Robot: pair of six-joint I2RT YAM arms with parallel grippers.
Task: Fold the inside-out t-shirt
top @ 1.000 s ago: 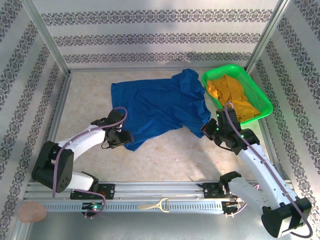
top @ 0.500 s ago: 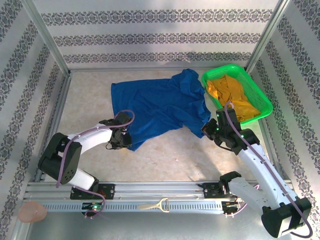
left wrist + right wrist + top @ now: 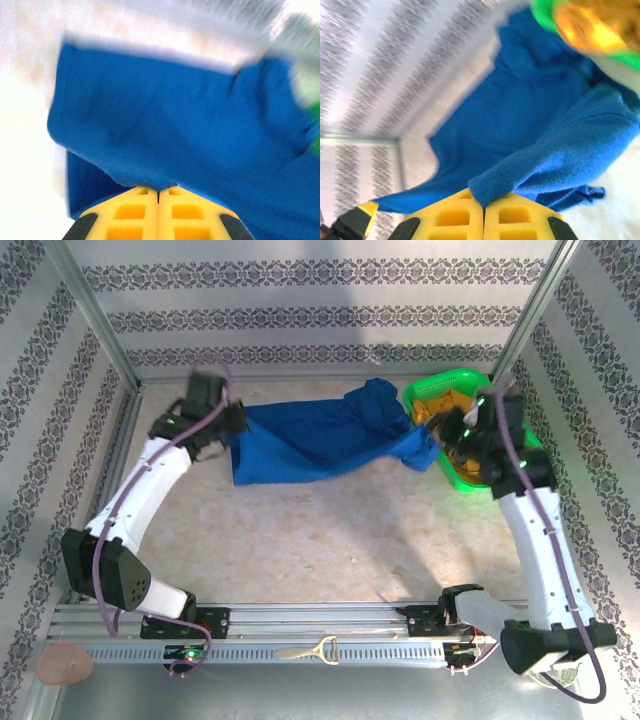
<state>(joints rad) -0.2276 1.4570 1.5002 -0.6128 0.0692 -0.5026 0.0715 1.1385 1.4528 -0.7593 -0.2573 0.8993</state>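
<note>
Blue cloth, the inside-out t-shirt (image 3: 320,440), is strung taut betw. both arms over the far half of the table (image 3: 330,530). L gripper (image 3: 232,423) is clamped on its left edge. R gripper (image 3: 440,437) is pinched on its right edge, beside green basket (image 3: 440,382). Progress est.: early. Cloth doubled lengthwise at most, no tidy fold laid down yet. Long axis runs left–right, parallel to back wall (image 3: 320,310). Bunched end points at basket; collar not made out.

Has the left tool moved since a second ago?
Yes. The left tool, shut on the t-shirt, moved toward the far wall, carrying cloth along.
</note>
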